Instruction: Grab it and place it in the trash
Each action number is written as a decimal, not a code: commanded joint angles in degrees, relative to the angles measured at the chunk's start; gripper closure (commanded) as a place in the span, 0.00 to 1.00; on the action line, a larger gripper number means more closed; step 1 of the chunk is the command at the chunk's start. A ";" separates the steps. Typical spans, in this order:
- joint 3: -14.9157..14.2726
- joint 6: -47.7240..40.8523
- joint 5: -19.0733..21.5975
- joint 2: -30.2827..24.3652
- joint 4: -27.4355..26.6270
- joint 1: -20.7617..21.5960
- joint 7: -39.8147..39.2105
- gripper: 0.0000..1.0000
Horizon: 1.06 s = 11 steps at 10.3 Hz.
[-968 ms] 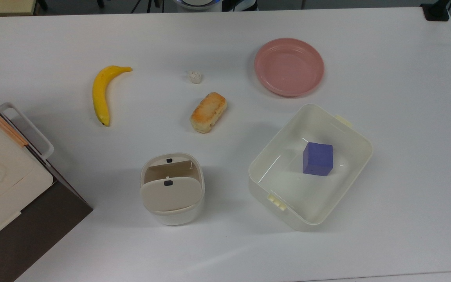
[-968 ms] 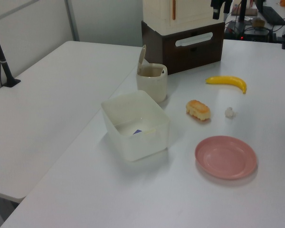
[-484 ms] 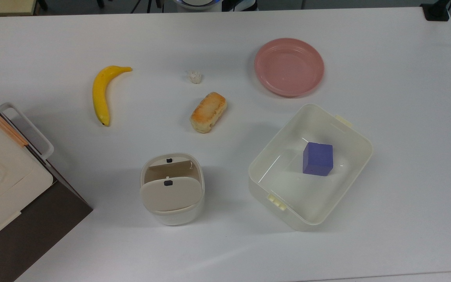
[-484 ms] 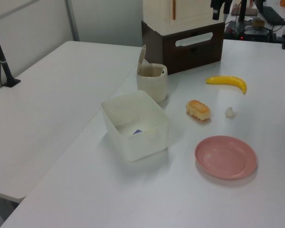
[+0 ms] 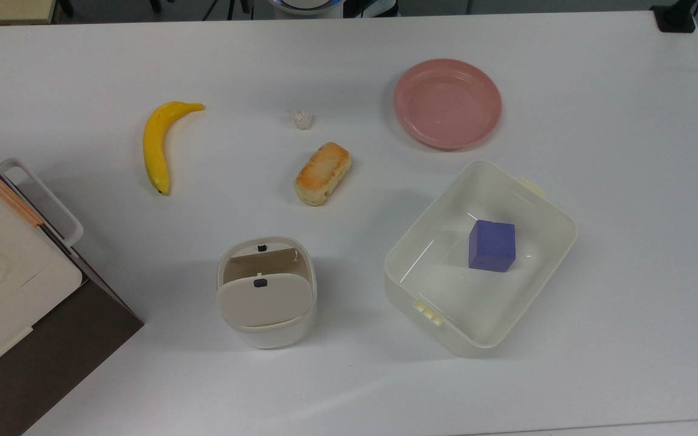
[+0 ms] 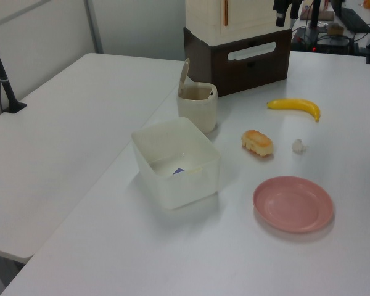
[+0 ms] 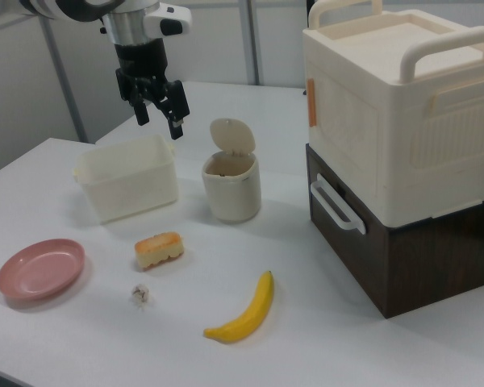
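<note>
Step in hand: approach, nothing grasped yet. End effector (image 7: 161, 110) hung high, fingers apart, empty. Paper wad (image 7: 140, 293) lay on counter (image 7: 323, 339) far below end effector, just beside bread roll (image 7: 159, 249); tiny, lumpy, soft. Next move likely: descend, pinch narrowly. Swing-lid bin (image 7: 231, 184) rounded, smooth plastic, lid tilted up.

Tiny crumpled white paper wad (image 5: 302, 118) on the table; cream bin (image 5: 266, 293) well apart, beige lid tilted open.
</note>
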 commanded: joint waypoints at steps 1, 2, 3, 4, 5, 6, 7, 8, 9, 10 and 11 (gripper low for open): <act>-0.42 -1.12 0.75 -1.24 -1.35 0.44 0.71 0.00; -0.42 -0.86 0.57 -1.16 -1.26 0.53 0.88 0.00; -0.42 -0.86 0.40 -1.15 -1.17 0.70 0.89 0.00; -0.42 -0.86 -0.47 -1.24 -1.09 0.88 0.80 0.00; -0.42 -1.03 -0.83 -1.24 -1.17 0.88 0.62 0.00; -0.33 -1.21 -0.40 -1.16 -1.35 0.62 0.10 0.00; -0.33 -1.21 -0.39 -1.15 -1.35 0.62 -0.34 0.00; -0.33 -1.21 -0.39 -1.15 -1.35 0.70 -0.43 0.00; -0.33 -1.21 -0.39 -1.24 -1.35 0.71 -0.61 0.00; -0.42 -1.13 -0.39 -1.24 -1.35 0.71 -0.69 0.00; -0.33 -1.21 -0.39 -1.24 -1.44 0.71 -1.65 0.00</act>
